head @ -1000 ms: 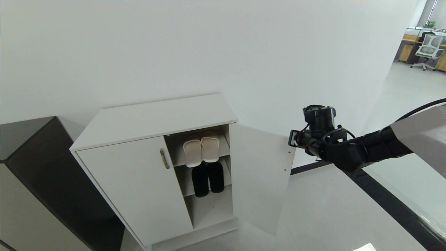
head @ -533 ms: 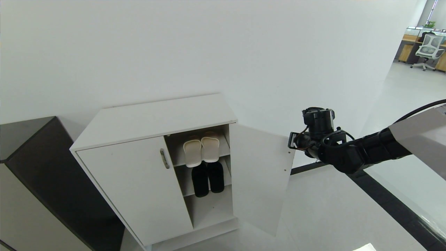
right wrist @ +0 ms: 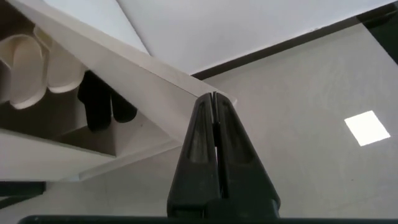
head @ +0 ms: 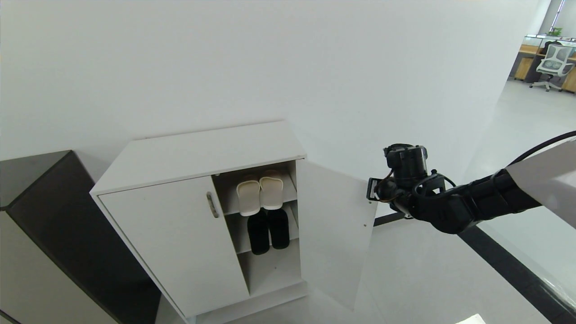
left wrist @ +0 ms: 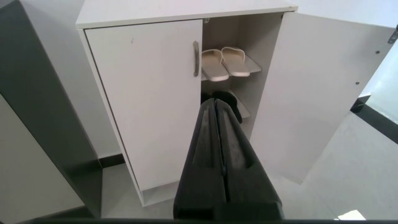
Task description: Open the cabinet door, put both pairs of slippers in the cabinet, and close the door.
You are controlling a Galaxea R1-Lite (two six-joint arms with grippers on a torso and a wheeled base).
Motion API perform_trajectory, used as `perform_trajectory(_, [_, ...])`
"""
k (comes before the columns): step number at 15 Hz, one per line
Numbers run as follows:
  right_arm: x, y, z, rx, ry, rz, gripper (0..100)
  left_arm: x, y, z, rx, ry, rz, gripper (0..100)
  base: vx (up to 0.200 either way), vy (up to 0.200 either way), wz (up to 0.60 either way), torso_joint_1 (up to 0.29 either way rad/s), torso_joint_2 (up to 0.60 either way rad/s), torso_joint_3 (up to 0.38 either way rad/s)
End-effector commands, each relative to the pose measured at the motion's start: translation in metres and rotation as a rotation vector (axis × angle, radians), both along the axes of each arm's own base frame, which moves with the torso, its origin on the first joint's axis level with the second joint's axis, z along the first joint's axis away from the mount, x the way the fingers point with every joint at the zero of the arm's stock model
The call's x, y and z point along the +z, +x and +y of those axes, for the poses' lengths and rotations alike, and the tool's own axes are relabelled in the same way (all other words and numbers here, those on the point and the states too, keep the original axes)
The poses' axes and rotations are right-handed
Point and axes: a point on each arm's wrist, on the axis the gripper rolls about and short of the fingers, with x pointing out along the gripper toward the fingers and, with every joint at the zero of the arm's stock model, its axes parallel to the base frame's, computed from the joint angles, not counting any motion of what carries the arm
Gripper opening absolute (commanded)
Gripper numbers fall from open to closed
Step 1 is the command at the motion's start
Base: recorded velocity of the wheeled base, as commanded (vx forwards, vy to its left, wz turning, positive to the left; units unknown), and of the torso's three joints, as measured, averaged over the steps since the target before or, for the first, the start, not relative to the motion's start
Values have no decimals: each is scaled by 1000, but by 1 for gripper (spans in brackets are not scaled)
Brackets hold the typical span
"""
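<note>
White wall, pale floor, and the cabinet point(head: 198, 153) has its right door point(head: 335, 225) open; cream slippers point(head: 260, 192) on the top shelf, black slippers point(head: 268, 229) just below. Right end effector point(right wrist: 214, 106), pinched together, is at the door's free edge. A glancing push could slip off it, or jutting heels could stop the door. Left end effector point(left wrist: 216, 106), also pinched, hangs out front, with a dark unit point(head: 58, 216) alongside the cabinet.

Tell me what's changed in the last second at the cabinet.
The right gripper, shut, has moved a little toward the cabinet at the open door's outer edge, and that door has swung slightly toward closing. The beige slippers and the black slippers below them stayed on their shelves; the left door stayed shut.
</note>
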Motion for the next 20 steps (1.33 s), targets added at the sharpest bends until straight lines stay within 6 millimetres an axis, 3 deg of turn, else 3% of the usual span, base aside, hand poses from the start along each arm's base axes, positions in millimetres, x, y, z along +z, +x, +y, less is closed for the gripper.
perform_trajectory(1, [17,-28,15,68,10,-16,0,0,0,0,0,0,0,0,0,0,0,0,0,0])
perform_trajectory(4, [40,-65,32,156,30,-47,0,0,0,0,0,0,0,0,0,0,0,0,0,0])
perform_trajectory(7, [43,-72,31,165,28,-49,0,0,0,0,0,0,0,0,0,0,0,0,0,0])
perform_trajectory(11, [18,-60,34,153,-5,1,0,0,0,0,0,0,0,0,0,0,0,0,0,0])
perform_trajectory(17, [-20,-50,62,193,-45,61,0,0,0,0,0,0,0,0,0,0,0,0,0,0])
perform_trajectory(20, [-22,-62,81,247,-39,65,0,0,0,0,0,0,0,0,0,0,0,0,0,0])
